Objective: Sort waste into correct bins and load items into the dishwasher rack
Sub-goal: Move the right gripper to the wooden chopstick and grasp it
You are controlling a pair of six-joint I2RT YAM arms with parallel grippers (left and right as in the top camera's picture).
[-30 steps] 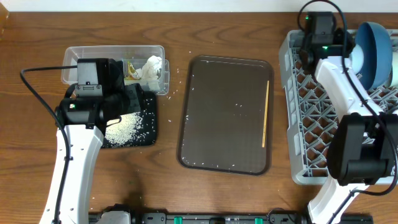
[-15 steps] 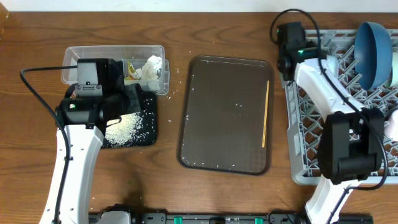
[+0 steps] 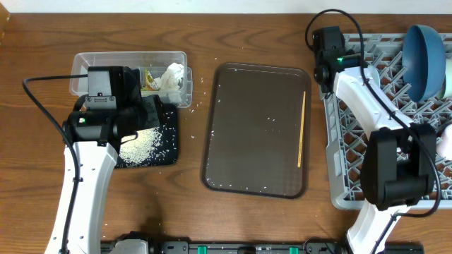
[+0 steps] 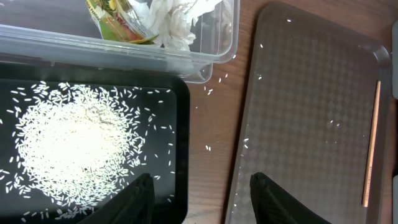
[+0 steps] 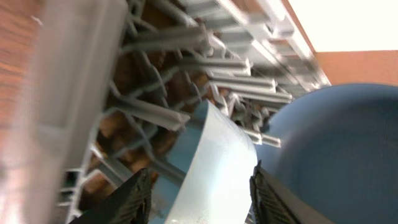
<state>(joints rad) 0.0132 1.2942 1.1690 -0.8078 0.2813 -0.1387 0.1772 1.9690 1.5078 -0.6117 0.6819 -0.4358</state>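
The dishwasher rack stands at the right, with the dark-blue bowl-plate upright in its far corner. In the right wrist view a pale bowl stands on edge among the pegs beside the bowl-plate. My right gripper is open around the bowl and holds nothing; it hovers at the rack's far left edge. The chopstick lies on the brown tray. My left gripper is open over the black tray's right rim. Rice lies heaped there.
The clear tub behind the black tray holds napkins and the snack wrapper. Loose rice grains dot the wood and the brown tray. Another white bowl shows at the rack's right edge.
My right gripper has carried the pale bowl left toward the rack's left edge and opened around it there. The left arm has not moved.
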